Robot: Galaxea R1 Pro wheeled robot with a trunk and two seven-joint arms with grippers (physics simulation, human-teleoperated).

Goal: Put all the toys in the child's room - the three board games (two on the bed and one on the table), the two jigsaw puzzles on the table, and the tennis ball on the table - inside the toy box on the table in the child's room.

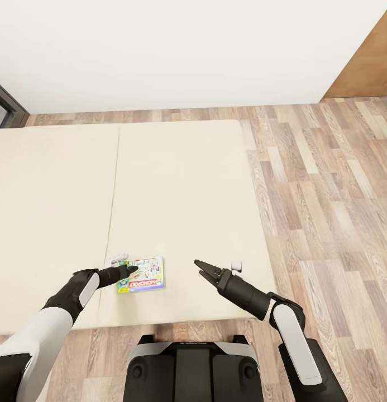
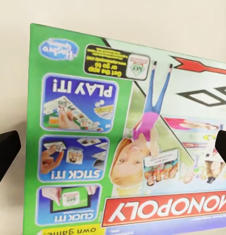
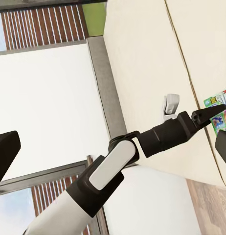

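Head view: looking down on the bed, a wide beige sheet with a seam running down it, wood-plank floor to its right and beyond it, a white wall behind, a slice of brown door at top right and a grey window frame at far left. Near the bed's front edge, a Monopoly board game, flat, lid up. Left tool low over the box's left edge, touching or nearly so; spread of its fingers not readable here. A small white-grey part mounted on that tool. Right tool hovering over bare sheet, well apart from the box, jaws parted. Another small white part mounted on it.

Left wrist view: the board game close up, green border, title upside down, resting on beige sheet. Dark fingertips at both frame edges, spread wide, box between them, not pinched.

Right wrist view: left arm reaching across to the game's corner; small white part mounted on its wrist; own fingertips wide apart.
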